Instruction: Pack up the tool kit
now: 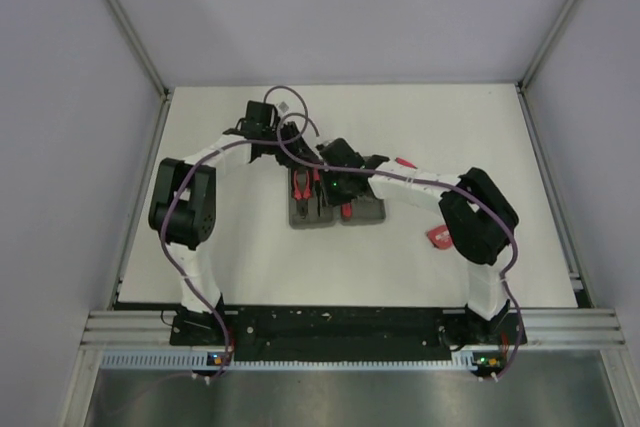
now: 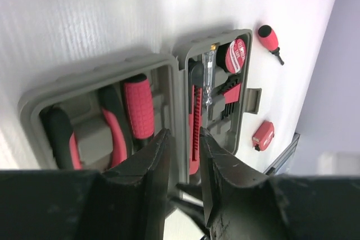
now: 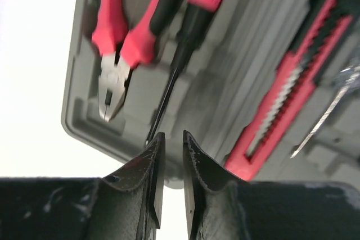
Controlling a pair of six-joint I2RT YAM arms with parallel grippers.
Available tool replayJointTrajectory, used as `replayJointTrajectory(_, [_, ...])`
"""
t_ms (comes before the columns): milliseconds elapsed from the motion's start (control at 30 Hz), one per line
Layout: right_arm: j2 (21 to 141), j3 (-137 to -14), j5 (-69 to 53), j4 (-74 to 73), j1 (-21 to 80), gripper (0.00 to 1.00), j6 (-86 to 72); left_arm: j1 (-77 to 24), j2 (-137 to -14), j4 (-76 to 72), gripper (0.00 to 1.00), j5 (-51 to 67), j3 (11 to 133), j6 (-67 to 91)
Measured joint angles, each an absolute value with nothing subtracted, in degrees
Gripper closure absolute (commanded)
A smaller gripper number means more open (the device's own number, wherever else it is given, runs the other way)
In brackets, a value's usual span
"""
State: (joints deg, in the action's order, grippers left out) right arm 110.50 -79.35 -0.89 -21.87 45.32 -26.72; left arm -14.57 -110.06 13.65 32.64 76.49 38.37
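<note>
Left end effector (image 2: 184, 133) narrow, empty, over open case (image 2: 101, 76) | right end effector (image 3: 172, 136) narrow, empty, beside packed screwdriver (image 3: 169, 77) tip | loose screwdriver (image 2: 269, 39), tape measure (image 2: 263, 135) on table (image 2: 84, 15) nearby

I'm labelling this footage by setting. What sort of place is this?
Most likely a lab robot cell, not a workshop: a bare white table boxed in by plain panels on aluminium framing, with the left arm and right arm bolted to a rail at its near edge.

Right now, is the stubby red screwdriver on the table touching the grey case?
Apart: left wrist view shows bare table between the stubby screwdriver and the grey case.
</note>
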Motion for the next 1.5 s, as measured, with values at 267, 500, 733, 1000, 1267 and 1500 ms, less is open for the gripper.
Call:
replayJointTrajectory(267, [110.5, -75.92, -2.68, -18.13, 48.84, 0.86, -24.45, -15.79, -114.26, 10.61, 0.73, 34.11, 78.19, 38.92])
replayJointTrajectory(500, [110.52, -75.79, -1.56, -16.38, 49.08, 0.92, -24.43, -16.8, -116.92, 11.88, 0.75, 34.04, 78.41, 37.56])
replayJointTrajectory(733, [111.94, -75.88, -0.97, -16.01, 49.08, 1.0, -24.27, -16.99, -117.16, 13.91, 0.79, 33.61, 78.46, 36.84])
replayJointTrajectory(1000, [112.9, -76.31, -1.23, -15.55, 49.1, 1.0, -24.23, -17.17, -118.78, 15.64, 0.85, 33.56, 79.59, 36.29])
replayJointTrajectory(1267, [113.1, -76.62, -1.02, -15.84, 49.1, 1.0, -24.6, -17.17, -119.31, 17.19, 0.87, 35.09, 79.75, 36.29])
replayJointTrajectory(1500, [113.12, -76.97, -0.69, -16.34, 49.15, 1.0, -25.12, -17.19, -119.66, 19.77, 0.84, 35.0, 81.19, 35.86])
